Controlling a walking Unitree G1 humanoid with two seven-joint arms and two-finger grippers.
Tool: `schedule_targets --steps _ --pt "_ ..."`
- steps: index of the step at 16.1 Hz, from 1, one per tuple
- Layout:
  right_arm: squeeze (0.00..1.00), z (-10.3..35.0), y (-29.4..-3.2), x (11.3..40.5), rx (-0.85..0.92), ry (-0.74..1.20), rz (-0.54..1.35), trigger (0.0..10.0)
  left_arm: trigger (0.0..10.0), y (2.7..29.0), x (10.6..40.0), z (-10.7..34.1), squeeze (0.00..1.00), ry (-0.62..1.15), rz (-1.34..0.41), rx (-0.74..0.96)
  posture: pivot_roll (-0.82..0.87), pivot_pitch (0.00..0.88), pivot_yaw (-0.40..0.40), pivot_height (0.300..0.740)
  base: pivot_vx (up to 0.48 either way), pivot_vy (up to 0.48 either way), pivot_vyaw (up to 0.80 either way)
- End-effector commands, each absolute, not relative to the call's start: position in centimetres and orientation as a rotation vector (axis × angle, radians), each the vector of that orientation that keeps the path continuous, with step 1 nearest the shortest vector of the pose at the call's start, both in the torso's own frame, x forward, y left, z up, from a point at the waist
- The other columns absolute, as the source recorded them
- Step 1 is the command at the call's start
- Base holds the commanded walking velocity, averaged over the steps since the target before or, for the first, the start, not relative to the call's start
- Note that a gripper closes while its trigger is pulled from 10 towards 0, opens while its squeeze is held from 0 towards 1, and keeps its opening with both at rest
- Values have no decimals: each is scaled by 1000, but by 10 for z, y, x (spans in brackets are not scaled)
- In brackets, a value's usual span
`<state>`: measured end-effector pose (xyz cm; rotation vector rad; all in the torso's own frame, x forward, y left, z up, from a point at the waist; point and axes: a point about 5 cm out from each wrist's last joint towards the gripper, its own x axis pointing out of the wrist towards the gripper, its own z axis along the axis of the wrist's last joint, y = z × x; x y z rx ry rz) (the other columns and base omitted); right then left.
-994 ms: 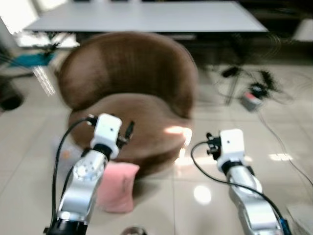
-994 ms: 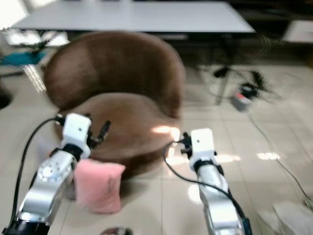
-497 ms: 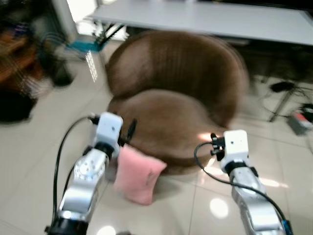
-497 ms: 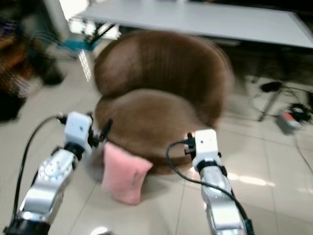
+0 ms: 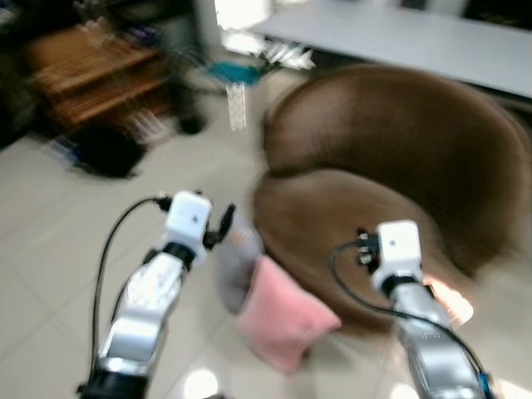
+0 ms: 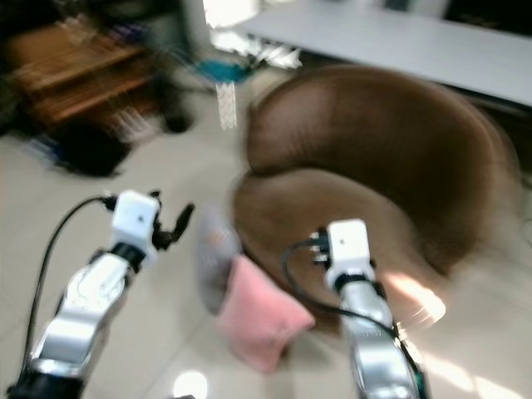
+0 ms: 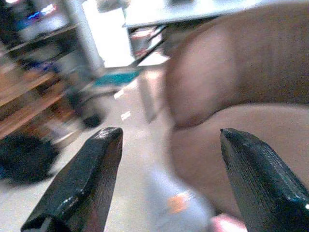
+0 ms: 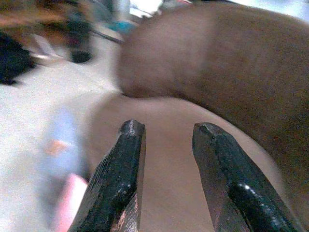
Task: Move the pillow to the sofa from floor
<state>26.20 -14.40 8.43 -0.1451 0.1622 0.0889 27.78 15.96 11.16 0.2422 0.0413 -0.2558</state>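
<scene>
**Pink pillow on the floor by the brown sofa, both grippers empty**

The pink pillow (image 5: 285,322) lies on the pale tiled floor (image 5: 58,224), leaning against the front lower edge of the round brown sofa (image 5: 391,158). Just beside it, on the side away from the sofa's middle, something grey or pale blue with an orange mark (image 5: 237,258) also rests against the sofa; it is too blurred to name.

The left gripper (image 7: 166,164) is held up in the air over the floor, near the sofa's left edge and above that grey thing. Its two black fingers (image 7: 84,186) stand wide apart with nothing between them. The pillow's pink corner shows at the edge of the left wrist view.

The right gripper (image 8: 166,159) is raised in front of the sofa seat, pointing toward the cushion. Its fingers (image 8: 120,179) are fairly close together, a narrow gap between them, and they hold nothing.

Behind the sofa stands a grey table (image 5: 399,37). Off to the left, a wooden shelf (image 5: 91,71) and a dark bundle (image 5: 104,150) on the floor show only as blurs.
</scene>
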Motion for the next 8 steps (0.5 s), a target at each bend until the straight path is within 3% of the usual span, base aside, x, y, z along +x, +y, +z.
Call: schedule_targets --steps 1,5,8 --pt "0 83 -151 260 -152 164 69 10000 10000 154 279 115 0 27 -267 243 -48 30 6 740 0 0 800" --pt "0 83 -158 262 -112 175 41 10000 10000 153 280 117 0 7 -261 234 -49 11 4 740 0 0 0" --pt "0 82 -158 263 -94 178 31 10000 10000 155 280 118 0 -5 -256 230 -48 2 3 712 0 0 0"
